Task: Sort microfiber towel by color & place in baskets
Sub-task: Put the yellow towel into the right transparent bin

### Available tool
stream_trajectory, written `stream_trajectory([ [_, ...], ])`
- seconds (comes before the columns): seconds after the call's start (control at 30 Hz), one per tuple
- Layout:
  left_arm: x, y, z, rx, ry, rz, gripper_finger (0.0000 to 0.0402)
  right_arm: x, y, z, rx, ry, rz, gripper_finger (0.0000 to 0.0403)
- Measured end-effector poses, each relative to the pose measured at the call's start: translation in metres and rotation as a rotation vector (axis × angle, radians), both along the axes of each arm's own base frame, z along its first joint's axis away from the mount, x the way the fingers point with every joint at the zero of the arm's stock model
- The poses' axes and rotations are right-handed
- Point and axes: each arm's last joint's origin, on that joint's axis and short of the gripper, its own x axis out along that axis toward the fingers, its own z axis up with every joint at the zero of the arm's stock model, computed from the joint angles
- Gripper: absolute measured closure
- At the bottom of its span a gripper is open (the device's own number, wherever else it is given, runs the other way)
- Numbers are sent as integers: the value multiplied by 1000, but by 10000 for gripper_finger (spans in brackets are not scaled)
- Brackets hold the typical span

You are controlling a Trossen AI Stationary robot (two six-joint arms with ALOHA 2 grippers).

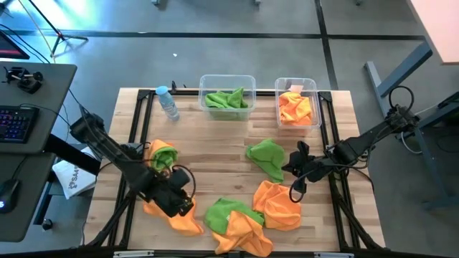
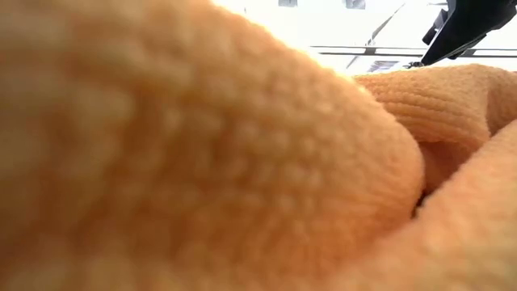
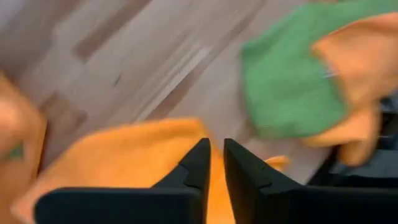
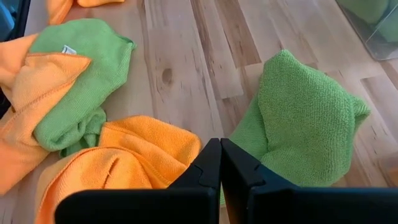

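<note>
Left pincer (image 3: 214,163) stands slightly parted just above an orange towel (image 3: 124,155), holding nothing; right pincer (image 4: 220,163) closed, empty. Towel judged light, limp; pinch a raised fold.

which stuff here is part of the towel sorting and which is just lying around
Job:
wide basket, green towels inside
narrow basket, orange towels inside
loose green towel
orange towel
green and orange pile
orange towel under the left gripper

Lying about:
water bottle
keyboard
</note>
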Motion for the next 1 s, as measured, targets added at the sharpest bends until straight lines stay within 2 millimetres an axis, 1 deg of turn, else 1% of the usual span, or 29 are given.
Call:
stream_trajectory([
  [0.2,-2,-7,-48,-48,243,47,297,2,1,2,14,-23,0,403],
  [0.3,0,-11,-65,-82,342,38,278,2,1,2,17,-28,1,403],
  [0.37,3,-15,-77,-73,394,19,274,2,1,2,16,-28,1,403],
  [0.53,9,-21,-103,-25,459,-30,275,2,1,2,16,-28,1,403],
  [0.6,12,-23,-111,-32,471,-56,287,2,1,2,16,-28,1,403],
  [0.63,14,-24,-114,-34,470,-64,300,2,1,2,16,-28,1,403],
  [0.73,16,-24,-115,-44,462,-70,356,2,1,2,15,-28,3,403],
  [0.77,16,-24,-114,-49,458,-69,377,2,1,2,15,-28,3,403],
  [0.8,16,-23,-111,-59,450,-62,388,2,1,2,15,-28,3,403],
  [0.87,14,-22,-99,-86,418,-49,391,2,1,2,15,-28,3,403],
  [1.0,6,-14,-61,-130,270,-5,398,2,1,2,15,-28,3,403],
])
